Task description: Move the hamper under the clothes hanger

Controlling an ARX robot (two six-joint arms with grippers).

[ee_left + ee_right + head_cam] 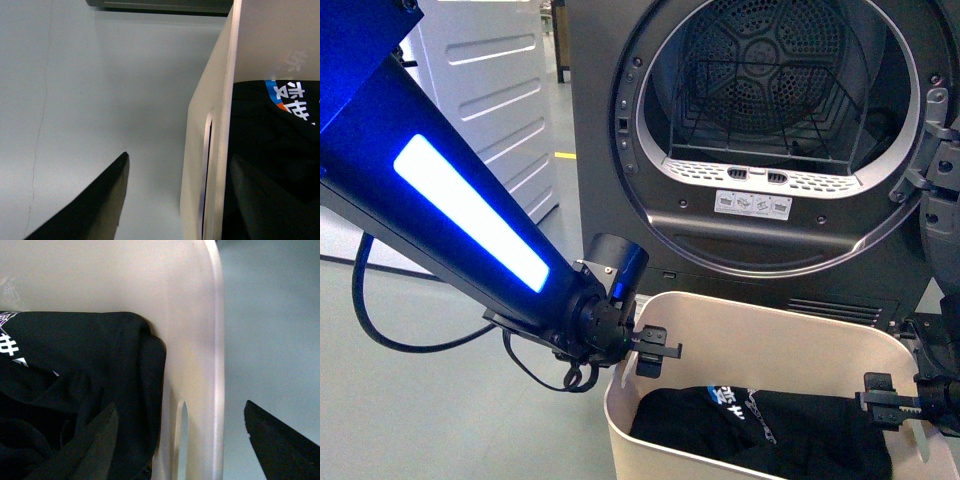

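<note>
Standing on the grey floor (450, 430), the hamper (780, 335) is the beige bin low in the front view, with the open grey dryer (600, 150) just behind it. The clothes hanger shows in no view, so I judge the move has yet to start. Inside the hamper a black T-shirt (750, 425) with white and blue print lies heaped on the bottom.

At the hamper's left end wall the left pincer (655, 352) is spread, one finger outside the wall and one inside, in line with the handle slot (207, 170). Neither finger seems to press the plastic. At the hamper's opposite end wall the right pincer (885, 400) is likewise spread astride the rim, by that wall's own slot.

The arms probably take opposite ends so the load stays level when lifted, and the slots likely mark a good place to grip. Both pincers would need to squeeze onto the walls before any lift, since a one-sided hold could tip the hamper and spill the T-shirt
</note>
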